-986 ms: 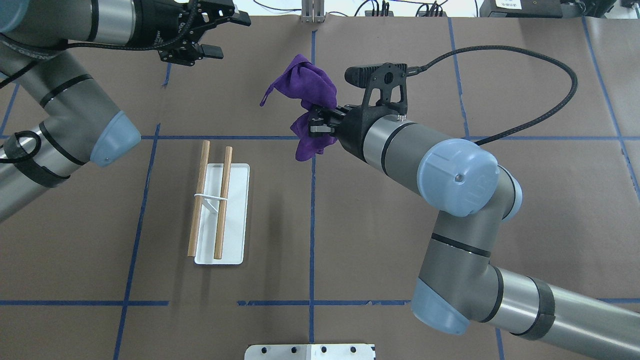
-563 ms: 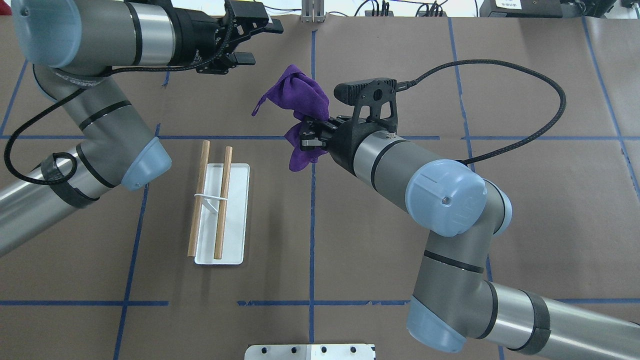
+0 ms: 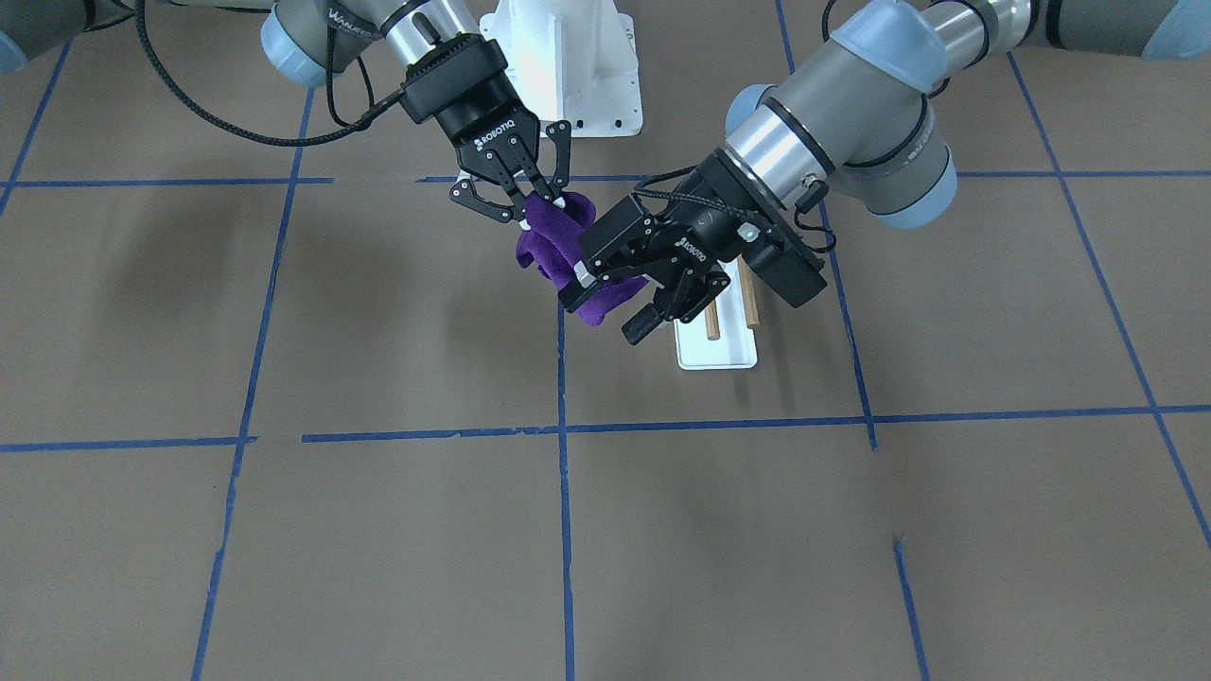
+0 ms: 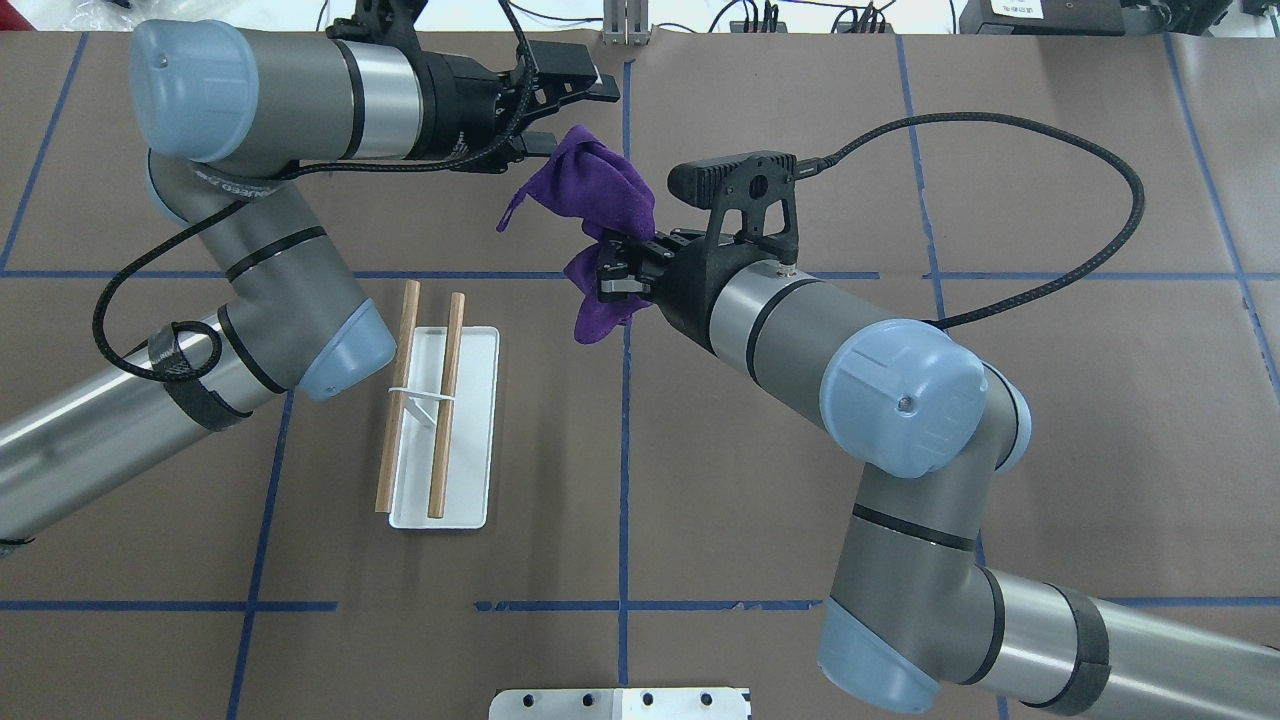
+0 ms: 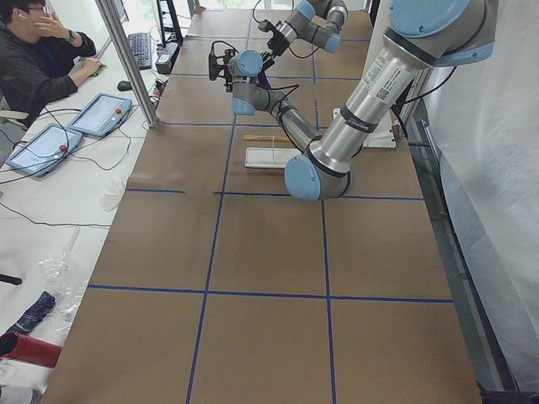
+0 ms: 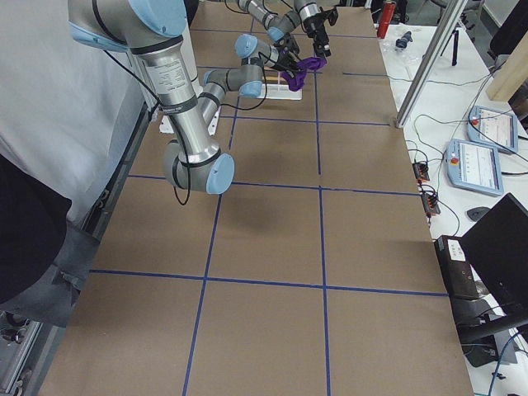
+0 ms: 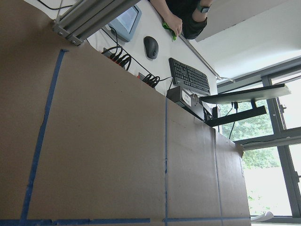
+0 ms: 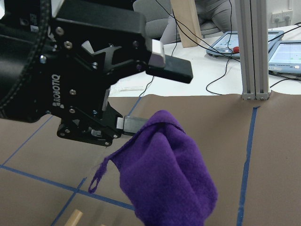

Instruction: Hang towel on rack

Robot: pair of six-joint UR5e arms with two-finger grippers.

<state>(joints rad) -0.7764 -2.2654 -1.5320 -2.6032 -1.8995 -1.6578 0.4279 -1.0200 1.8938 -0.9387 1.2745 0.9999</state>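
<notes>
Over the table's middle: passing the towel between grippers.
Front view: my right gripper [image 3: 535, 201] pinches the purple towel [image 3: 553, 248]; my left gripper [image 3: 607, 305] gapes beside it. Overhead: the rack [image 4: 470, 440] sits apart, bare. I'd clamp a free edge squarely first.

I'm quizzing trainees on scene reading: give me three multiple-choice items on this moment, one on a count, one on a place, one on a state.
1. How many wooden dowels does the rack have? A) one B) two C) three
2. Where is the purple towel? A) draped over the rack B) lying flat beside the rack C) in the right gripper, in the air
3. The left gripper is: A) open B) shut on the towel C) shut on a dowel
Key: B, two parallel dowels show from overhead; C, that gripper is clamped on it in mid-air; A, its jaws stand apart.
</notes>
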